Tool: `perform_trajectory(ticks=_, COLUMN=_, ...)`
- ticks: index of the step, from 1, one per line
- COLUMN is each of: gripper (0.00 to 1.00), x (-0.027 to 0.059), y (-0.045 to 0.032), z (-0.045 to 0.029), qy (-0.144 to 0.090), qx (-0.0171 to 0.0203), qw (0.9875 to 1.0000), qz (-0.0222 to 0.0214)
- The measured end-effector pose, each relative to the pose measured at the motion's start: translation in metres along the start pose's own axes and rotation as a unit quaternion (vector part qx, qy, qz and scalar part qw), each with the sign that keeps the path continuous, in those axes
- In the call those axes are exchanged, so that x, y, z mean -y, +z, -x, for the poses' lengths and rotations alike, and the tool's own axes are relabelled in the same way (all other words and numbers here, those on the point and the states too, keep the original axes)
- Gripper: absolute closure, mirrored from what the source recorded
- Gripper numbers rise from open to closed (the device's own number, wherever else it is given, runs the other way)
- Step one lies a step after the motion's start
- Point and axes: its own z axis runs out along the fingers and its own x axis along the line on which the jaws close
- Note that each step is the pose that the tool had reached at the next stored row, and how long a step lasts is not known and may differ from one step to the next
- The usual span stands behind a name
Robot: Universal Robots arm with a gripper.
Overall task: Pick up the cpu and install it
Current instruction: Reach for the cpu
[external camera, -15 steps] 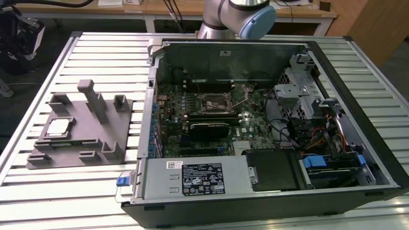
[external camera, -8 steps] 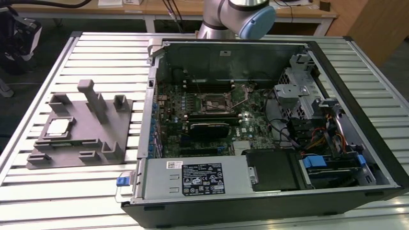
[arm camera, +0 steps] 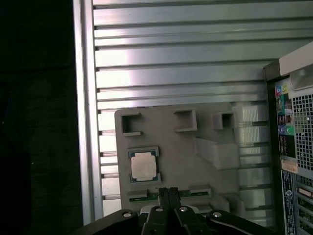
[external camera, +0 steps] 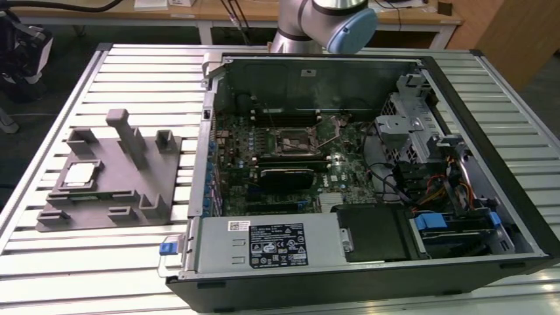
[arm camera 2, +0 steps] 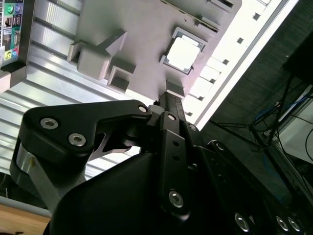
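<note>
The cpu (external camera: 80,174), a small square chip with a pale silver top, lies flat in a recess of the grey plastic fixture (external camera: 118,197) at the exterior view's left. Both wrist views look down on the cpu (arm camera 2: 182,53) (arm camera: 144,165) from well above. My gripper (arm camera: 168,192) (arm camera 2: 174,96) hangs high over the fixture's edge, off to one side of the chip and touching nothing. Its two black fingers are pressed together, shut and holding nothing. Inside the open computer case (external camera: 490,98), the processor socket (external camera: 293,139) sits on the motherboard with its metal frame around it.
The fixture carries several upright posts (external camera: 130,134) close to the chip. The case's rear panel with coloured ports (arm camera: 284,122) stands beside the fixture. A power supply (external camera: 262,244), cables and drive bays (external camera: 437,164) crowd the case. The slatted metal table (external camera: 131,72) ends just past the fixture.
</note>
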Motion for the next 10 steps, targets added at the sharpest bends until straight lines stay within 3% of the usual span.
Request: perform_trajectory(ticks=10, gripper=0.89, x=0.0004, y=0.0022, z=-0.0041, qy=0.000, qx=0.0000, qw=1.0000, qz=0.0000)
